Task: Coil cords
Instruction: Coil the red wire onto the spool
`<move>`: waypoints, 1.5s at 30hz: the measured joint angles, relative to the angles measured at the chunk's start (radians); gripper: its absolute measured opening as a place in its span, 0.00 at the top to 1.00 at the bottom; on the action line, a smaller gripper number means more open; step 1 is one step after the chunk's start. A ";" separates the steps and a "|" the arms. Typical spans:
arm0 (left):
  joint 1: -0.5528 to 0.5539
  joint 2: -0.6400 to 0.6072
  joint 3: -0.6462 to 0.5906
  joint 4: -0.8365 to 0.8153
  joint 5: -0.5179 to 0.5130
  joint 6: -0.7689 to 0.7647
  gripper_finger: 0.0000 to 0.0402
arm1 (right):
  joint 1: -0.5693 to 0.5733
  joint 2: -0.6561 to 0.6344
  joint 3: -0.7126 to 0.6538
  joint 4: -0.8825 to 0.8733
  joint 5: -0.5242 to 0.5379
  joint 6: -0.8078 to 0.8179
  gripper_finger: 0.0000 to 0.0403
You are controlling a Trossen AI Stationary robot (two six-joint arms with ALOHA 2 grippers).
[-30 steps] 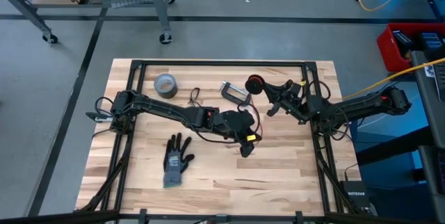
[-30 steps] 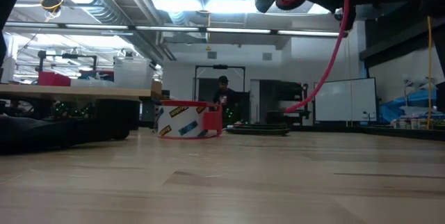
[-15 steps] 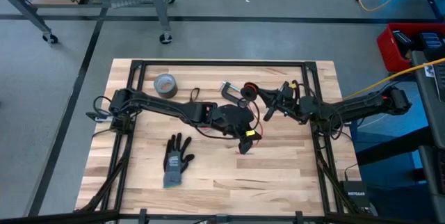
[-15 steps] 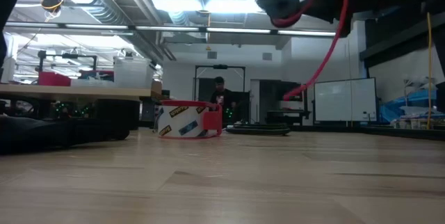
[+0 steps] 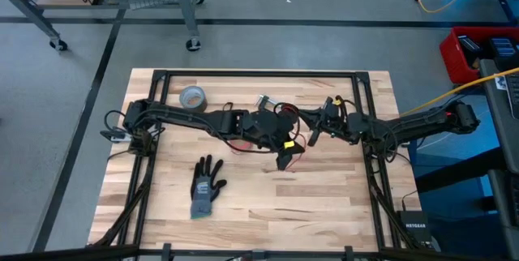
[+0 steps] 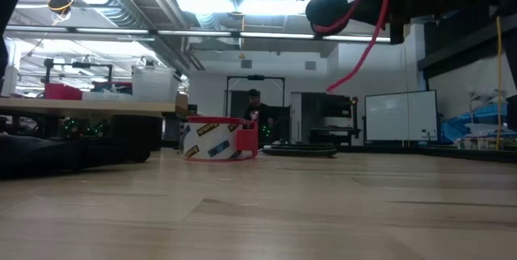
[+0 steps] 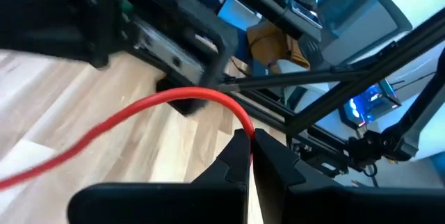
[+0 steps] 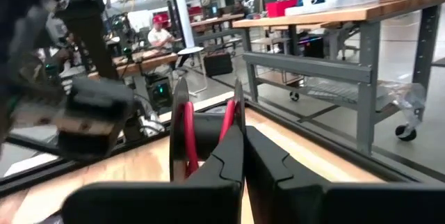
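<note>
The red cord [image 5: 299, 143] runs between my two grippers above the middle of the table. My left gripper [image 5: 282, 160] reaches in from the left and is shut on it [image 7: 188, 96]. My right gripper [image 5: 311, 133] comes from the right, points level and is shut. Two red strands [image 8: 186, 140] rise just beyond its fingertips [image 8: 243, 147]. In the low view the cord [image 6: 359, 54] hangs in a curve well above the wood. A small black cord loop [image 5: 229, 109] lies on the table beside the left arm. My left gripper pinches the red cord [image 7: 243, 124] between its two fingertips, slanting down from the table's left. The cord arcs away from the tips, slack and clear of the table, and an end [image 6: 333, 89] dangles in the air. My right gripper is shut on the red cord's black spool, level from the table's right. Its own fingers hide the place of contact. Two strands [image 8: 227, 118] stand up past the tips.
A grey duct-tape roll [image 5: 192, 96] stands at the far left, also in the low view [image 6: 218, 139]. A dark glove [image 5: 207, 186] lies near the front left. A metal clamp [image 5: 265, 100] lies by the far middle. A person stands in the room beyond the table.
My left gripper has gone up and toward the table's far edge, still shut on the red cord. The cord's hanging end has risen with it, higher above the wood than before. My right gripper has tipped a little at the wrist.
</note>
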 joint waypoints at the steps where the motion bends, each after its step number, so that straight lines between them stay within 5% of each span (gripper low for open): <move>1: 0.004 -0.001 0.000 0.002 0.000 0.001 1.00 | 0.000 0.000 0.000 -0.007 -0.008 0.000 0.99; 20: 0.073 -0.018 0.000 -0.018 -0.001 0.021 1.00 | 0.000 0.000 0.000 -0.113 -0.115 0.027 0.99; 45: 0.076 -0.196 0.000 -0.418 -0.086 0.126 1.00 | 0.000 -0.029 -0.001 -0.011 -0.279 0.027 0.99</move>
